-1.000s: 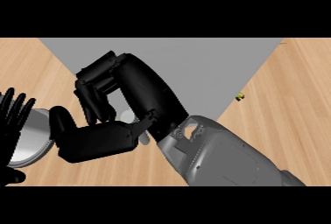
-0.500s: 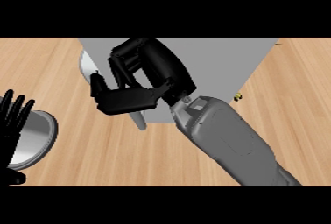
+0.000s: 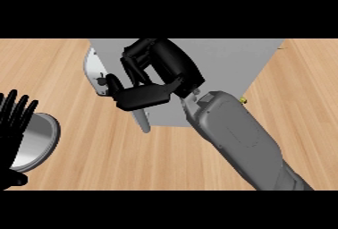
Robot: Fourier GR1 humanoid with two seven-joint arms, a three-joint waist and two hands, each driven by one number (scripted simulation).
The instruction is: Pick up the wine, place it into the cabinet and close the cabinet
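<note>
The grey cabinet [image 3: 218,62] stands at the back middle of the wooden counter. Its grey door with a grey bar handle is nearly shut at the cabinet's front. My right hand [image 3: 162,67] lies against the door and the cabinet's front left, fingers curled, with nothing visible in it. The grey right forearm [image 3: 231,134] comes in from the lower right. The wine does not show anywhere; the hand and door hide the cabinet's inside. At the left edge my left hand [image 3: 14,120] rests open, fingers up.
A round silver plate [image 3: 40,141] lies at the left, partly behind my left hand. A small yellow thing [image 3: 243,100] sits by the cabinet's right side. Bare wooden counter [image 3: 132,161] stretches across the front.
My right hand and forearm have swung up and right, toward the cabinet. The door has turned further toward the cabinet's front. The left hand stays put.
</note>
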